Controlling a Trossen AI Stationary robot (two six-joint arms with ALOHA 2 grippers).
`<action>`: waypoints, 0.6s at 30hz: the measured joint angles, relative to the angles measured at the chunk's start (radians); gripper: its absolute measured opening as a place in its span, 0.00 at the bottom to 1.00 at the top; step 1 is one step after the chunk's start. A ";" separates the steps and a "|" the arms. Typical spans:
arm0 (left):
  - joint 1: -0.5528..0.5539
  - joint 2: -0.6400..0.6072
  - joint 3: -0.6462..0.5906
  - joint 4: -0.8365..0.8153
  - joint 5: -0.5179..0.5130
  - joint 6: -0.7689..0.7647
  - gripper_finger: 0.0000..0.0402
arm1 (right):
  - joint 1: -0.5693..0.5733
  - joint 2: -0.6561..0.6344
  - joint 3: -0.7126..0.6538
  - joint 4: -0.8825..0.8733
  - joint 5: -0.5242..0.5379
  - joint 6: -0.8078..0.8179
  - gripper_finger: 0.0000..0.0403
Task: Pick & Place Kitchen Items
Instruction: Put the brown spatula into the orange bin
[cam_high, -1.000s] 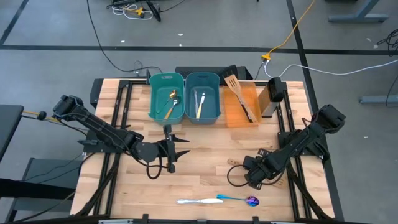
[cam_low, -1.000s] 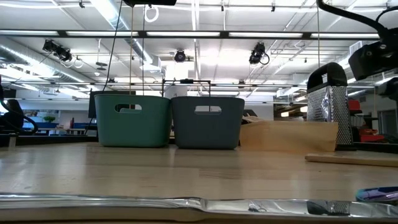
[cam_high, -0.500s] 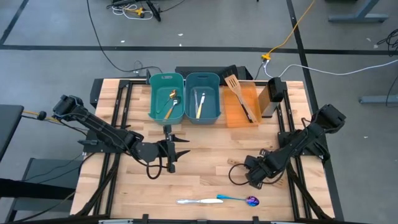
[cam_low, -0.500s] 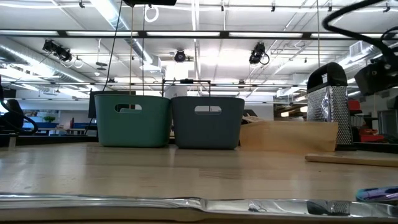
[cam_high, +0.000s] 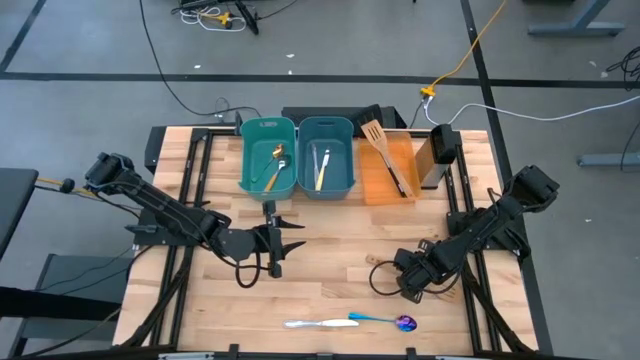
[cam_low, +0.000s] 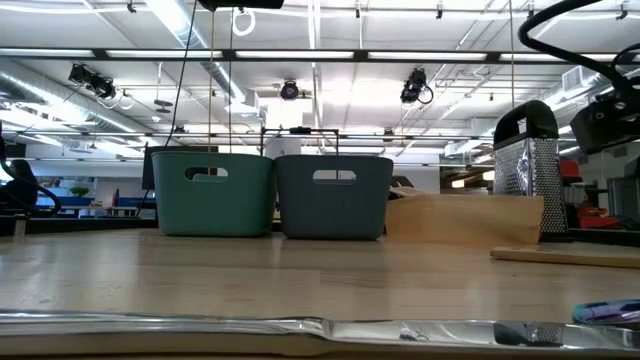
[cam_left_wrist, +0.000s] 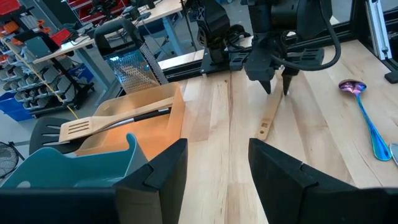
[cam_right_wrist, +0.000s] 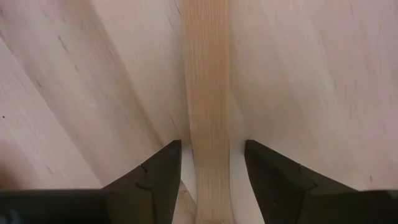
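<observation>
Change since a second ago: my right gripper (cam_high: 412, 284) has shifted slightly toward the table's right edge; the left gripper (cam_high: 275, 238) has not moved.

Landmark: the wooden spatula (cam_right_wrist: 208, 118) lying flat on the table (cam_high: 330, 270).

Item 1, right gripper: directly over the spatula's handle, fingers (cam_right_wrist: 152, 180) spread, one on each side of the pale strip, not closed on it. The table's right edge and frame rail run just beside it.

Item 2, wooden spatula: pale, straight-grained, slim handle with a small hole near its end (cam_left_wrist: 268, 117).

Item 3, left gripper: well apart from the spatula, toward the table's middle, fingers (cam_left_wrist: 163, 174) apart and empty. Bare boards lie between the two.

Item 4, purple spoon (cam_high: 383, 320) with blue handle, and silver knife (cam_high: 315, 323): near the spatula, along the front edge, end to end.

Item 5, two teal bins (cam_high: 297, 157) and orange tray (cam_high: 387, 170): well beyond the spatula at the back edge, holding cutlery, a gold spoon (cam_high: 275, 165), another wooden spatula (cam_high: 378, 140).
</observation>
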 joint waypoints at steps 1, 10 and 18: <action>0.000 0.000 0.000 0.000 0.000 0.000 0.44 | 0.000 0.000 0.000 0.000 0.000 0.004 0.47; 0.000 0.000 0.000 0.000 0.000 0.000 0.44 | 0.000 0.002 -0.001 -0.005 0.009 0.027 0.42; 0.000 0.000 0.000 -0.001 0.000 0.000 0.44 | 0.001 0.003 -0.002 -0.022 0.024 0.069 0.30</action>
